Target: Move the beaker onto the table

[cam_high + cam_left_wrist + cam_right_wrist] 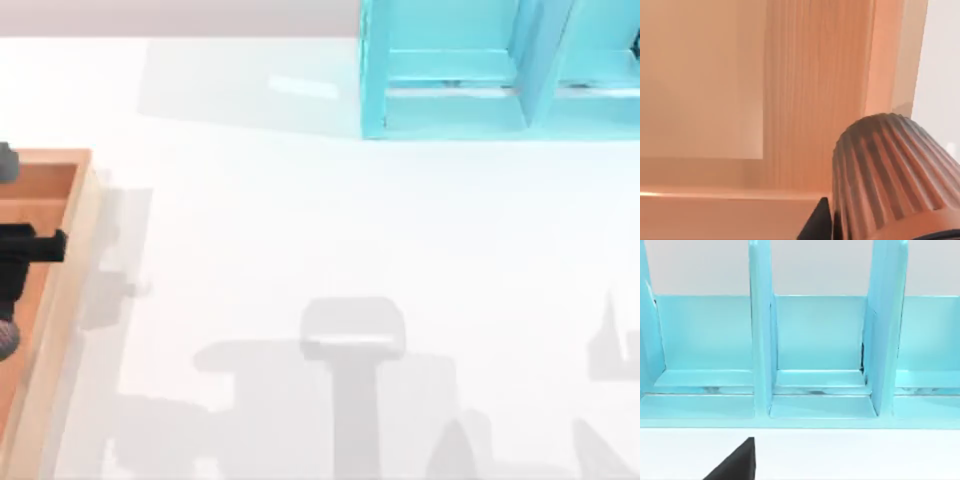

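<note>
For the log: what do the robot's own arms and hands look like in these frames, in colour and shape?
Little of them is visible. The left hand is matte black and blocky, with a grey part of the arm above it at the top view's left edge over the tray. In the left wrist view a black pointed finger shows. The right hand appears as a plain black wedge. No cables or markings are visible.

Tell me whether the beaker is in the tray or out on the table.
In the tray: the beaker sits over the orange wooden tray, held between the left gripper's fingers.
</note>
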